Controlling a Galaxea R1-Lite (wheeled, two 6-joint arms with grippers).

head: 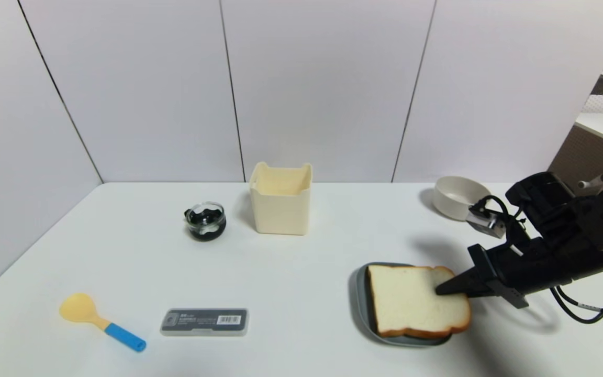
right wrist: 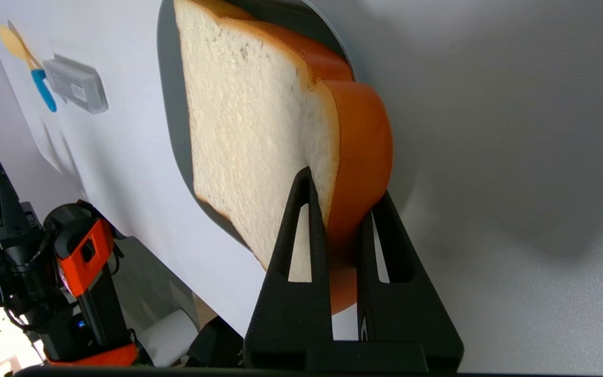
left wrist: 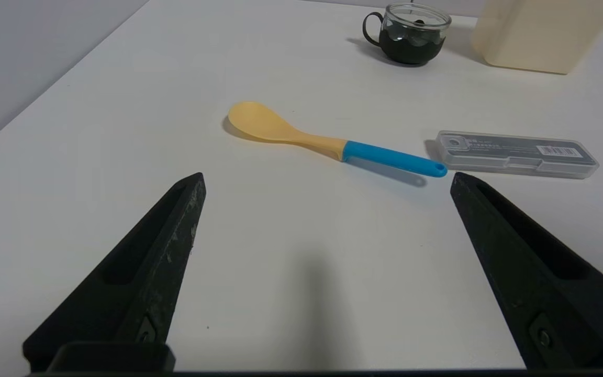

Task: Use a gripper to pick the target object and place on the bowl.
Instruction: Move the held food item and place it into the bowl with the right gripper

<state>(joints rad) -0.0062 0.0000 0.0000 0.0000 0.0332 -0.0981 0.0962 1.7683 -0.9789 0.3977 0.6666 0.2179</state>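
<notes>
Right gripper (head: 440, 289) jaws clamped bread slice (head: 411, 301) edge over plate (head: 360, 298), near counter's front-right; left gripper (left wrist: 327, 183) jaws spread wide.

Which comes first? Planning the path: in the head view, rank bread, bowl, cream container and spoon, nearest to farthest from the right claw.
1. Bread, gripped by the right claw.
2. Bowl, behind it.
3. Cream container, centre back.
4. Spoon, far left front.

Lab test bench: bare white table (head: 301, 251), plain white partition panels (head: 322, 84), staged kitchen props.
</notes>
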